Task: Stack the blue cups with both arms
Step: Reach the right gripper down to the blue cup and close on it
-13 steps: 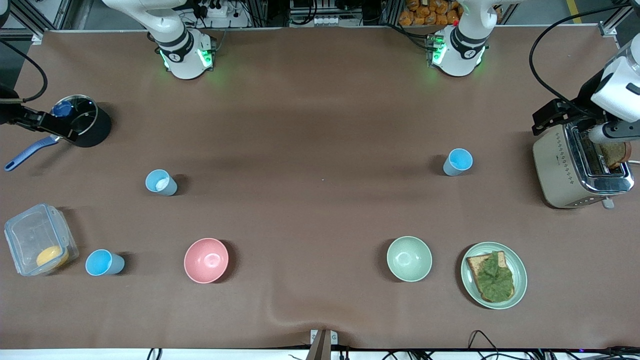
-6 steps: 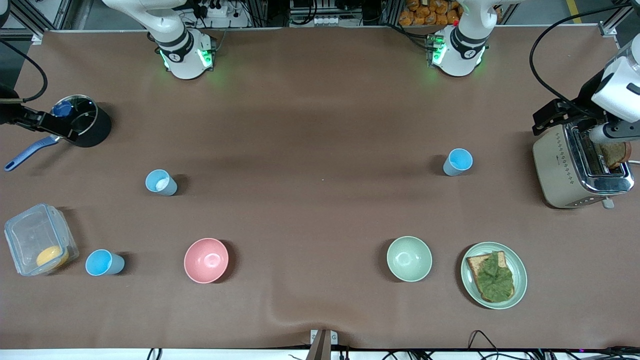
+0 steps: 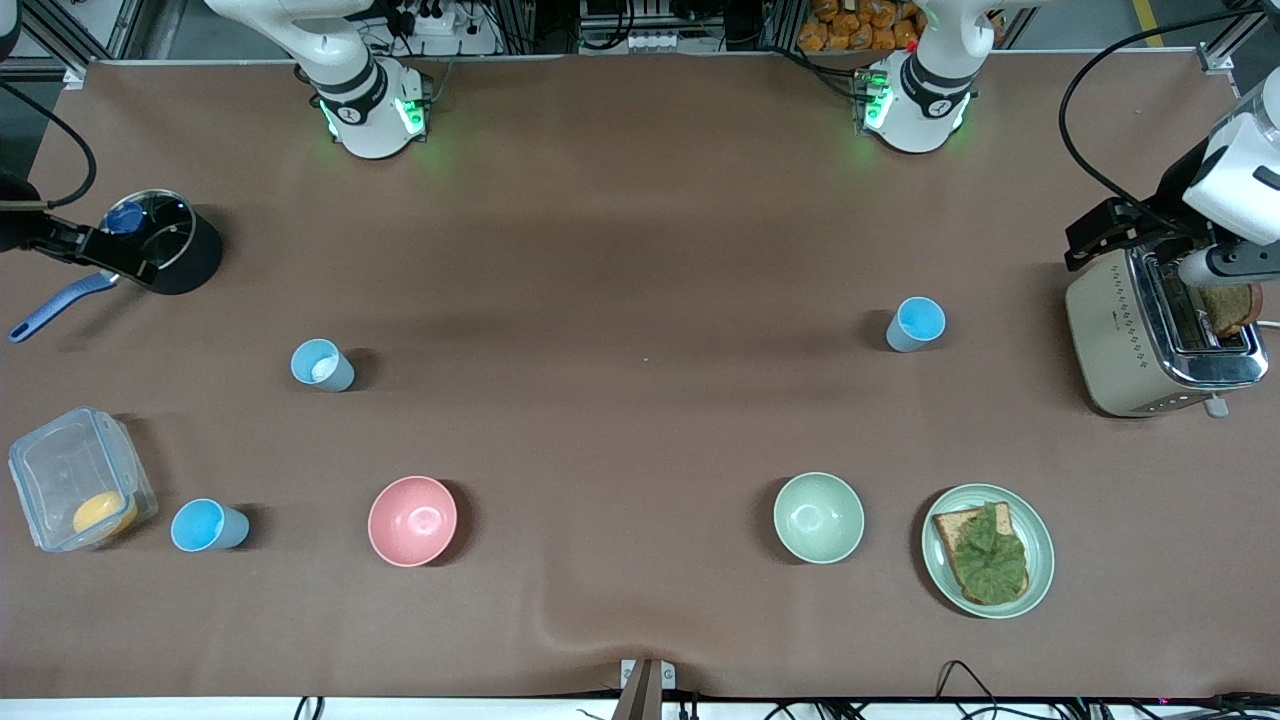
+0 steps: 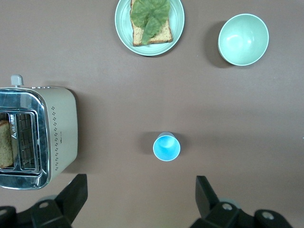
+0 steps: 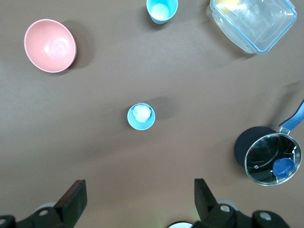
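Three blue cups stand upright on the brown table. One with a whitish inside (image 3: 322, 364) and one with a bright blue inside (image 3: 208, 526) are toward the right arm's end. Another bright blue one (image 3: 916, 323) is toward the left arm's end. My left gripper (image 4: 141, 194) is open and empty, high over the table beside its cup (image 4: 166, 147). My right gripper (image 5: 140, 194) is open and empty, high over the table beside the whitish cup (image 5: 141, 116). The other cup (image 5: 162, 9) also shows there. Both grippers show at the edges of the front view, the left over the toaster and the right over the pot.
A pink bowl (image 3: 412, 520), a pale green bowl (image 3: 818, 517) and a plate with toast and lettuce (image 3: 988, 550) sit near the front camera. A toaster (image 3: 1160, 335) stands at the left arm's end. A plastic box (image 3: 75, 480) and a black pot (image 3: 170, 245) are at the right arm's end.
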Controlling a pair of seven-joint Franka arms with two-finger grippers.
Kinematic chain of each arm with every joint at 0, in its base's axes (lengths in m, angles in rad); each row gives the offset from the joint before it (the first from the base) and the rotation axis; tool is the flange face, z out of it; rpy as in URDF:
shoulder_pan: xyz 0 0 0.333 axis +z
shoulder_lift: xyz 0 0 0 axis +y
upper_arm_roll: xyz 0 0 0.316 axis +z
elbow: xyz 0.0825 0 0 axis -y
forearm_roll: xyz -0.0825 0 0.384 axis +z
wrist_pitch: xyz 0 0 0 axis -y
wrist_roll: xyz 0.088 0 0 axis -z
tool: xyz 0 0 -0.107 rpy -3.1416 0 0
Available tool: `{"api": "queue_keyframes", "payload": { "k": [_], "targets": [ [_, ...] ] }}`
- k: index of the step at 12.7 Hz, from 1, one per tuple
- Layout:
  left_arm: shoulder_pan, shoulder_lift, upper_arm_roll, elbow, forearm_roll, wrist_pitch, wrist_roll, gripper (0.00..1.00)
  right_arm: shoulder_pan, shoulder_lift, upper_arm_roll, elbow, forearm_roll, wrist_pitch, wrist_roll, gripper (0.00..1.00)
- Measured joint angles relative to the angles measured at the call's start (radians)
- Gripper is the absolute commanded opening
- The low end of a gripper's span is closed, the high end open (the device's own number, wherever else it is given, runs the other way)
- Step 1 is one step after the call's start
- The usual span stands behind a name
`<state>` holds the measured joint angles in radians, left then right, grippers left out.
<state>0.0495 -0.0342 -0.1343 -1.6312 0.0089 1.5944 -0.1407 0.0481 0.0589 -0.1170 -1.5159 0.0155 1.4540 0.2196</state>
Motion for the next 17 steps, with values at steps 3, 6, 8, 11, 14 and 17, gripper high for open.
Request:
{"api": "queue_keyframes", "payload": {
  "k": [3, 6, 8, 11, 14, 17],
  "targets": [
    [0.0, 0.0, 0.0, 0.0, 0.0, 0.0, 0.0, 1.0, -0.042, 0.059, 0.0, -0.015, 0.001, 0.004, -0.004, 1.0],
    [0.0, 0.0, 0.0, 0.001, 0.0, 0.0, 0.0, 1.0, -0.046, 0.185, 0.012, -0.031, 0.001, 0.022, -0.053, 1.0],
    [0.0, 0.0, 0.0, 0.001, 0.0, 0.0, 0.0, 1.0, -0.029, 0.288, 0.024, -0.041, 0.001, 0.068, -0.061, 1.0],
    [0.001, 0.0, 0.0, 0.001, 0.0, 0.0, 0.0, 1.0, -0.03, 0.383, 0.023, -0.114, 0.01, 0.242, -0.079, 1.0],
    [0.001, 0.0, 0.0, 0.001, 0.0, 0.0, 0.0, 1.0, -0.036, 0.386, 0.02, -0.258, 0.028, 0.439, -0.141, 1.0],
    [0.001, 0.0, 0.0, 0.001, 0.0, 0.0, 0.0, 1.0, -0.042, 0.386, 0.015, -0.329, 0.037, 0.492, -0.216, 1.0]
  ]
}}
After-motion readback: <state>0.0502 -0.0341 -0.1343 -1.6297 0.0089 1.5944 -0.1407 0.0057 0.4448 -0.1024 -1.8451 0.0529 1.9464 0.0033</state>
